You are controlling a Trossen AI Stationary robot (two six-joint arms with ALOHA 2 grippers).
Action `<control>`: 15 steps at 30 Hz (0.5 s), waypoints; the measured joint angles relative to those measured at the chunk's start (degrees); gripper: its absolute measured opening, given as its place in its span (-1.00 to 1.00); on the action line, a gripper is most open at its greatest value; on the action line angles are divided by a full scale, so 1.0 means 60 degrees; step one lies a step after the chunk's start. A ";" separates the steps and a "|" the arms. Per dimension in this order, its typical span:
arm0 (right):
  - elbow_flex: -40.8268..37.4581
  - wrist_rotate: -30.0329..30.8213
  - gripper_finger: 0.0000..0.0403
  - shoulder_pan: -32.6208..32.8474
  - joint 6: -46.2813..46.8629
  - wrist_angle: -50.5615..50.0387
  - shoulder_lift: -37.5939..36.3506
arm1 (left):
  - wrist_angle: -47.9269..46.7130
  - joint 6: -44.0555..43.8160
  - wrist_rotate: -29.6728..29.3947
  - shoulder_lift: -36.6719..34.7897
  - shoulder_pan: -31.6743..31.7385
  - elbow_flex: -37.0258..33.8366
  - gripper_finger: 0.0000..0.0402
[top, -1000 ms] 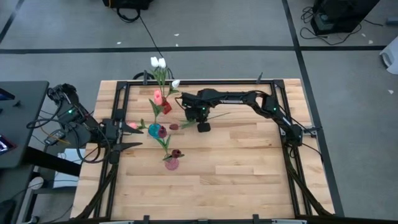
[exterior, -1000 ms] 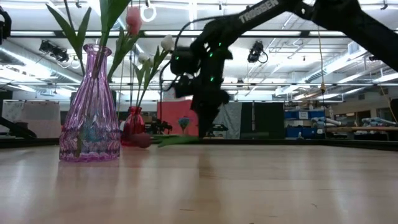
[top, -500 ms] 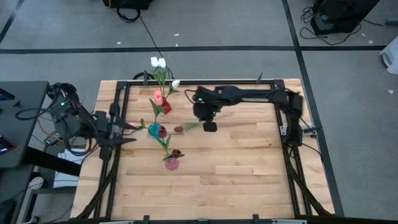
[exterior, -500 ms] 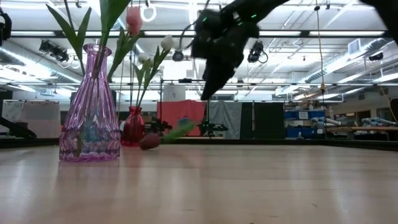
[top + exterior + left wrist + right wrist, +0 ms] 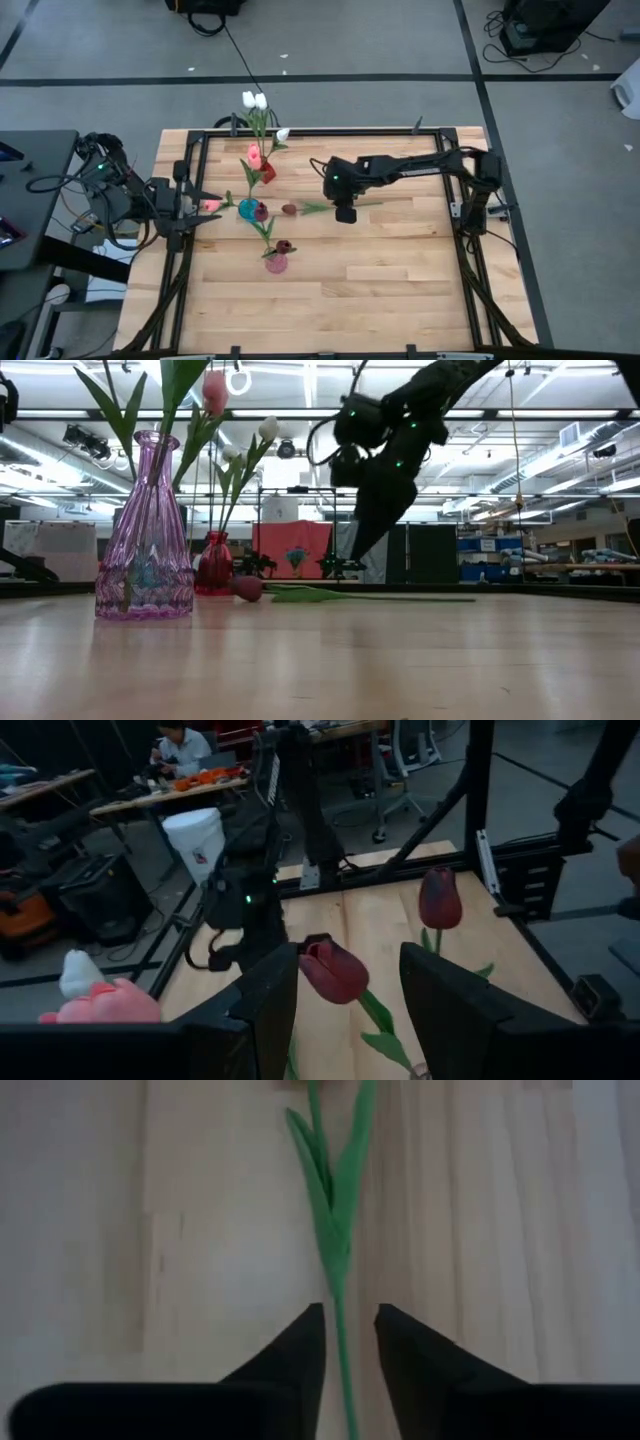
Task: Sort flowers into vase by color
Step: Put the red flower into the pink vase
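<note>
Tabletop (image 5: 380,270): pale wood planks inside a dark frame.

Right arm reaches in from the right edge toward the middle. Its pincer (image 5: 344,212) hangs above a dark red tulip (image 5: 289,209) lying flat on the wood, fingers (image 5: 300,1350) slightly spread to either side of the green stem, not pinching it.

Left pincer (image 5: 200,207) waits at the left edge, about half open, holding nothing.

Vases toward the left-rear part: purple vase (image 5: 146,530) (nearest the front), teal vase (image 5: 247,209), red vase (image 5: 214,563). White, pink and dark red flowers stand in them.
</note>
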 joint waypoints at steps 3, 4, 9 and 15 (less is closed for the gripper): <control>0.0538 0.0091 -0.40 -0.0005 -0.0158 -0.0457 0.0618 | -0.0013 0.0032 -0.0184 0.0000 0.0002 0.0000 -0.09; 0.0728 0.0206 -0.38 -0.0005 -0.0167 -0.0686 0.0838 | -0.0016 0.0038 -0.0220 0.0000 0.0002 0.0000 -0.09; 0.1809 0.0404 -0.37 0.0057 -0.0432 -0.1708 0.1864 | -0.0041 0.0045 -0.0447 0.0002 0.0002 0.0024 -0.09; 0.2697 0.0471 -0.38 0.0224 -0.0696 -0.2290 0.2826 | -0.0099 0.0043 -0.0267 -0.0010 0.0002 0.0389 -0.09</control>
